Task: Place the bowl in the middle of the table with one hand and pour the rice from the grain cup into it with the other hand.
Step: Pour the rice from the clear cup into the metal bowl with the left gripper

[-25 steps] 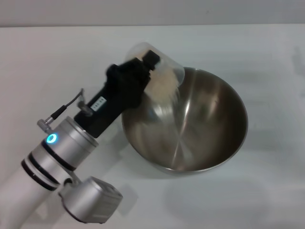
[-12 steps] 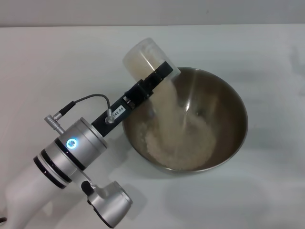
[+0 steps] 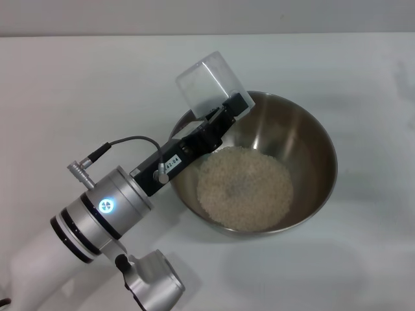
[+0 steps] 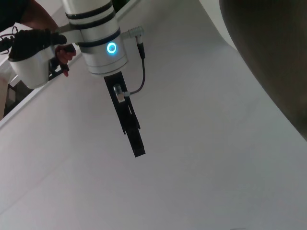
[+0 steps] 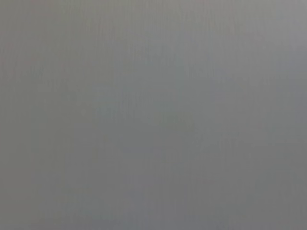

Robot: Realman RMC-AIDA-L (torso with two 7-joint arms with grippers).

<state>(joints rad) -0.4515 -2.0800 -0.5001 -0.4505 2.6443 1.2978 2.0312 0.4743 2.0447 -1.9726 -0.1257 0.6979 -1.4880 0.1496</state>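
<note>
The steel bowl (image 3: 311, 133) stands on the white table (image 3: 65, 84) right of centre in the head view. A round heap of rice (image 3: 245, 188) lies in its bottom. My left gripper (image 3: 228, 109) is shut on the grain cup (image 3: 206, 83) and holds it tipped over the bowl's far left rim, mouth toward the bowl. The cup looks empty. My right gripper (image 4: 138, 149), a thin black bar on an arm with a blue ring light, shows far off in the left wrist view over the table and holds nothing.
A dark curved surface (image 4: 273, 52) fills a corner of the left wrist view. White tabletop (image 3: 363, 259) lies around the bowl on all sides. The right wrist view is plain grey.
The rice has run out of the cup and now lies settled in the bowl. The stream has stopped. My left wrist has turned further and the cup now looks empty.
</note>
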